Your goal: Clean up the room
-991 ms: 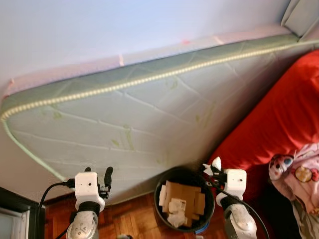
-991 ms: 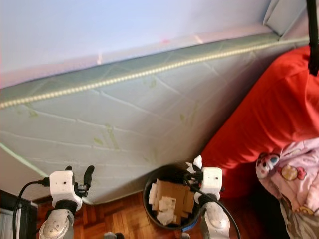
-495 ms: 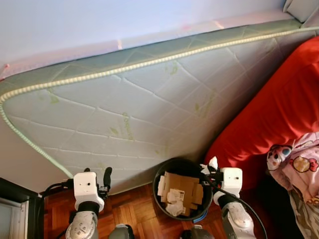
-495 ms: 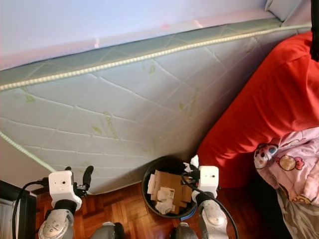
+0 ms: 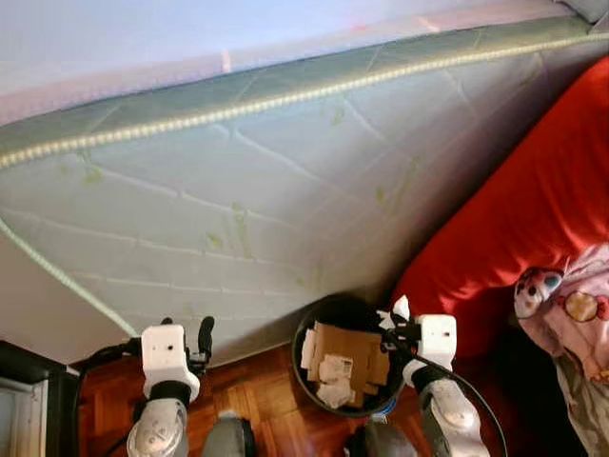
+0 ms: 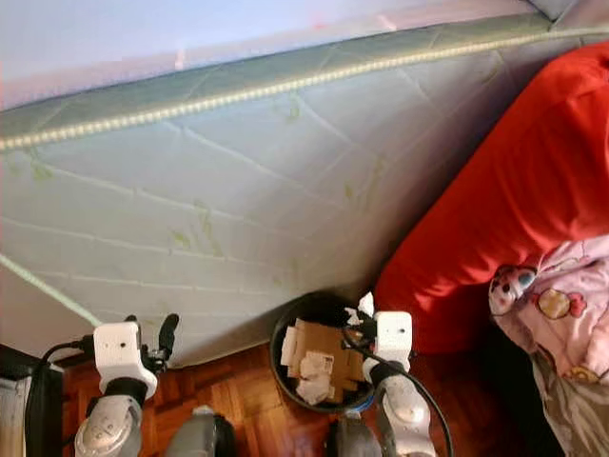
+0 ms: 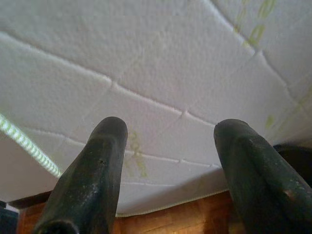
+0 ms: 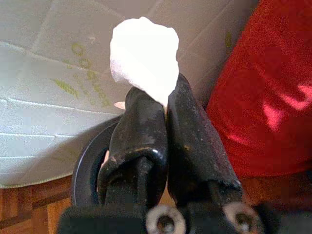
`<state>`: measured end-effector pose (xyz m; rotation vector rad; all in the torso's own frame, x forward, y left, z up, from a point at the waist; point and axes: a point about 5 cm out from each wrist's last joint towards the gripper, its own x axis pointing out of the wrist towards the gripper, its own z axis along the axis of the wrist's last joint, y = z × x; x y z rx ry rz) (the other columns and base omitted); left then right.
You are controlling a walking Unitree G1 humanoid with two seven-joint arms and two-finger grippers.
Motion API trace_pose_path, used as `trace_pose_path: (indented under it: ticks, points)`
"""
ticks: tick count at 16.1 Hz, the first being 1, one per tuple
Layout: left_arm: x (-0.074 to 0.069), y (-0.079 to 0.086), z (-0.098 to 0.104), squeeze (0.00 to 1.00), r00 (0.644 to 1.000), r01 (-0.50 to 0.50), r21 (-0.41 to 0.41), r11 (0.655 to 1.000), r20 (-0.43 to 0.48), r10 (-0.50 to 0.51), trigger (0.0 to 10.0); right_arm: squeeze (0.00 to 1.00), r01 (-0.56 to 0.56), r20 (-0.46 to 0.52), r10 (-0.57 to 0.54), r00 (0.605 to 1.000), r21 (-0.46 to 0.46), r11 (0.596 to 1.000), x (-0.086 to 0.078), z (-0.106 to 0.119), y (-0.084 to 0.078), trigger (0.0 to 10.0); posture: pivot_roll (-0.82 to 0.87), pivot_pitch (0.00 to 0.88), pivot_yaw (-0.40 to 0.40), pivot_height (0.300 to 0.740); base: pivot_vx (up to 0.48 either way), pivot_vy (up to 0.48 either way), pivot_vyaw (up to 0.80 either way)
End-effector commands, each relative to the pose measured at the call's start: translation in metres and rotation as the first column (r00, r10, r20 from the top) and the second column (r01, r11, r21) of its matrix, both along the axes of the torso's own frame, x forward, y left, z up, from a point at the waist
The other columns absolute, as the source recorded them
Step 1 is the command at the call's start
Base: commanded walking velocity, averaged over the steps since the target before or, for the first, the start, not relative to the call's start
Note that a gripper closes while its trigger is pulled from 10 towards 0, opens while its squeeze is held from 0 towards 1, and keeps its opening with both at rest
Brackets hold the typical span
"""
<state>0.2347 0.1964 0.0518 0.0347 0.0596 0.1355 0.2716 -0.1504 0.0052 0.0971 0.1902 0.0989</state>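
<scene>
Right wrist view lets us see our right gripper (image 8: pixel 165 105) best. Its two black fingers (image 8: pixel 141 131) are squeezed tight on a scrunched white tissue (image 8: pixel 145 58), which sticks out past the tips. Behind the tissue is the pale mattress (image 8: pixel 44 97), and just under the fingers is the black rim of the trash bin (image 8: pixel 85 168).

From our head camera, we see our right gripper (image 5: pixel 398 324) at the right edge of the trash bin (image 5: pixel 309 328), with the white tissue (image 5: pixel 401 307) held just above the rim. The bin stands on the brown wooden floor (image 5: pixel 262 400). It holds flat pieces of cardboard (image 5: pixel 357 347) and some white scrunched paper (image 5: pixel 335 371).

A big quilted mattress (image 5: pixel 285 190) leans against the wall (image 5: pixel 143 33), right behind the bin. A large red cushion (image 5: pixel 533 219) sits beside the bin on its right side. A pink cloth with cartoon pictures (image 5: pixel 571 319) lies at the right edge of the picture.

Our left gripper (image 5: pixel 186 335) is held up well apart from the bin, on its left side, near the bottom edge of the mattress. Its fingers (image 7: pixel 92 175) are spread apart and hold nothing.
</scene>
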Motion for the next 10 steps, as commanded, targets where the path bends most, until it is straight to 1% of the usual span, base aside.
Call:
trace_pose_path:
  ticks: [1,10]
  points:
    - [-0.0049,0.0008,-0.0051,0.0,1.0,-0.01,-0.003,1.0,-0.026,0.01,10.0,0.0,-0.002,-0.03,0.002,1.0,0.0,1.0,-0.0057,-0.0068,-0.0002,10.0,-0.01,0.252,-0.004,0.646,0.0,0.0,0.0]
    - [-0.0043,0.0008,-0.0041,0.0,1.0,-0.011,-0.006,1.0,-0.021,0.01,10.0,0.0,-0.015,-0.04,0.015,0.999,0.008,1.0,-0.0065,-0.0091,0.0028,10.0,-0.01,0.253,-0.001,0.646,0.0,0.0,0.0]
